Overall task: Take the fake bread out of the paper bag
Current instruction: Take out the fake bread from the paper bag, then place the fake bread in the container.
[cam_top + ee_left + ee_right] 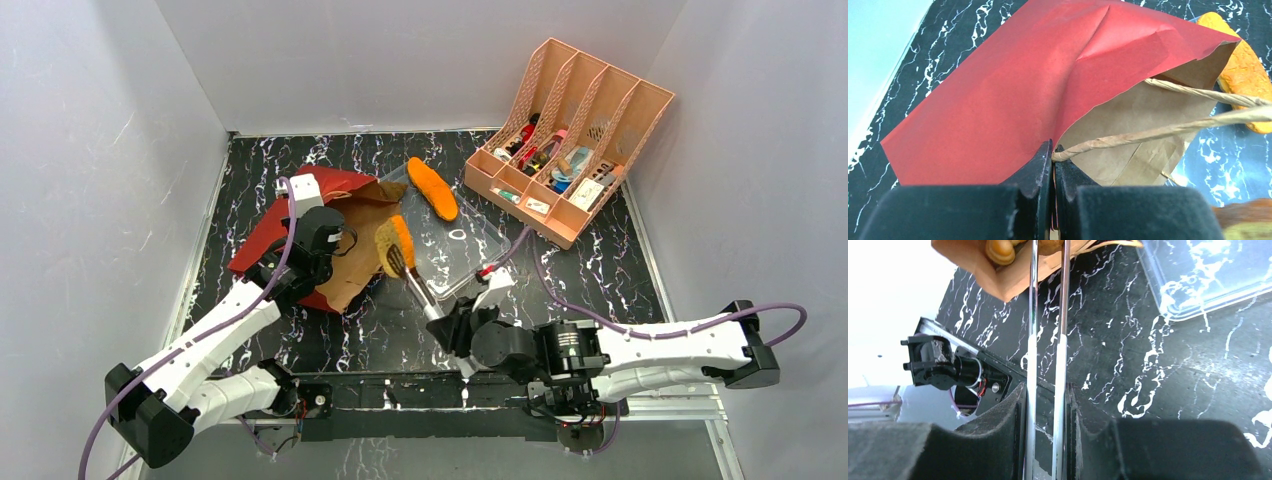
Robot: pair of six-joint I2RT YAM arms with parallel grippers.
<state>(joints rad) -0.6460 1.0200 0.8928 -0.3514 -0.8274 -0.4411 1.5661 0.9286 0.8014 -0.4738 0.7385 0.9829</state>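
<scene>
The paper bag (pixel 290 215) lies on its side, red outside, brown inside, mouth facing right. My left gripper (pixel 318 238) is shut on the bag's rim (pixel 1052 156) at the root of a twisted handle (pixel 1168 131). My right gripper (pixel 447 322) is shut on metal tongs (pixel 420 290), whose two arms (pixel 1048 340) run up between my jaws. The tongs' tips pinch a tan and orange bread piece (pixel 395 246) at the bag's mouth; it also shows in the right wrist view (pixel 1000 250). An orange-brown loaf (pixel 432 188) lies on the clear tray (pixel 470 255).
A pink slotted organizer (pixel 570 140) with small items stands at the back right. The clear tray's corner (pixel 1198 285) lies right of the tongs. White walls enclose the black marbled table (pixel 600 270) on three sides.
</scene>
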